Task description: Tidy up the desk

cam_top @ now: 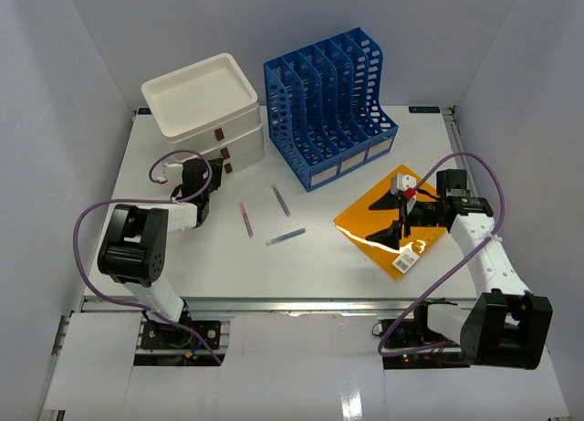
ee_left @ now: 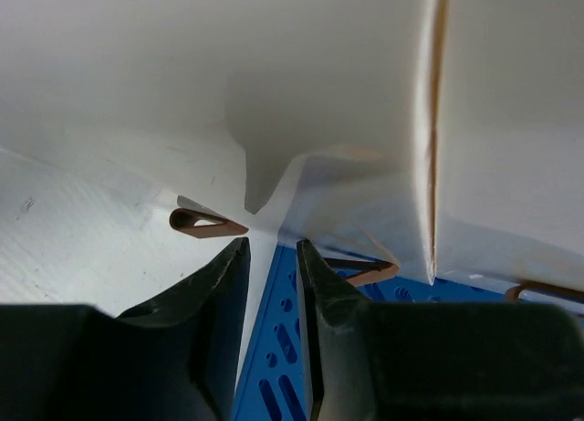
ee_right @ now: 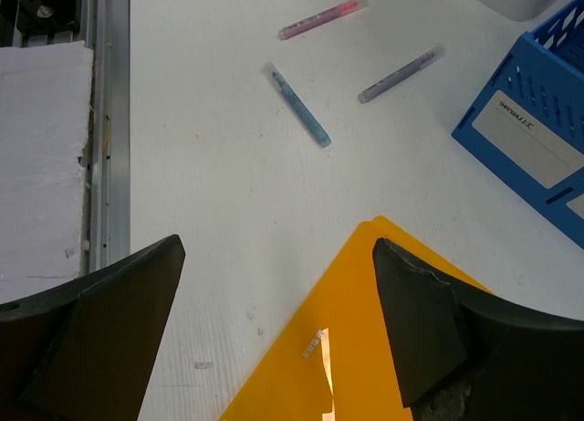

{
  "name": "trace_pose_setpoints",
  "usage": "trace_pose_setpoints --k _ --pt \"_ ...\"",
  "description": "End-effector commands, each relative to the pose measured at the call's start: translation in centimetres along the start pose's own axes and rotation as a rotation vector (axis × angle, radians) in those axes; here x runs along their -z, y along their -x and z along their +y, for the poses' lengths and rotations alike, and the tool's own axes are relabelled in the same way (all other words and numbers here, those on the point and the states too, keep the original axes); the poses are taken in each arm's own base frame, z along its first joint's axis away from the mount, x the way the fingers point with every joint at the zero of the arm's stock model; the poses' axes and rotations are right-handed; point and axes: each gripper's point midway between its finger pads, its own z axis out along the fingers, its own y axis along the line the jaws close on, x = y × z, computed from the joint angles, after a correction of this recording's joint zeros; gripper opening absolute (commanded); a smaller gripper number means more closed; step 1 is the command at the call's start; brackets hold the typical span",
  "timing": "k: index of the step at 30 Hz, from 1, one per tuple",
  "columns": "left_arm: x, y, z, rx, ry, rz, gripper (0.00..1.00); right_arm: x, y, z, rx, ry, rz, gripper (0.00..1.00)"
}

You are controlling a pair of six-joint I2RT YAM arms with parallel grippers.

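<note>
Room: white walls close in on three sides, and the desk [cam_top: 319,275] fills the middle of the overhead view, with a metal rail [ee_right: 109,120] along its near edge.
Surface: three pens lie loose at centre frame, all apart from one another: a pink pen [cam_top: 245,218], a grey pen [cam_top: 279,200] and a blue pen [cam_top: 286,236]. A yellow folder [cam_top: 383,229] lies flat at centre right, with a barcode sticker [cam_top: 411,255] on its near corner.
Containers: the white drawer box [cam_top: 205,120] stands at upper left with a tray on top and brown pull tabs [ee_left: 205,224] on its fronts. The blue file organiser [cam_top: 333,101] is just beside it at upper centre, slots facing up, white label strips along its front.
Left gripper [ee_left: 271,247]: it's low by the drawer box front, jaws parted by a narrow gap with nothing between them. White desk shows at lower left of its view.
Right gripper [ee_right: 278,247]: the jaws are spread wide and hold nothing, above the folder's corner. Bare desk lies under the finger at frame left, yellow under the other.
</note>
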Motion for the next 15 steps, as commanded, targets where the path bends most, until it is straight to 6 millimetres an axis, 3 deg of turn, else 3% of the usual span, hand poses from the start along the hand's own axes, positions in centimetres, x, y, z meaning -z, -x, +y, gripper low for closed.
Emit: trace_pose_setpoints --k 1,10,15 --pt "-0.4 2.1 -3.2 0.03 -0.065 -0.058 0.45 0.3 1.4 -0.3 0.027 0.001 -0.032 0.9" --pt "-0.4 3.8 -4.3 0.007 -0.075 -0.063 0.52 0.5 1.4 -0.4 0.022 -0.006 -0.037 0.9" --pt "1.1 1.8 -4.6 0.011 -0.117 0.055 0.48 0.6 1.6 -0.5 0.025 -0.009 -0.039 0.9"
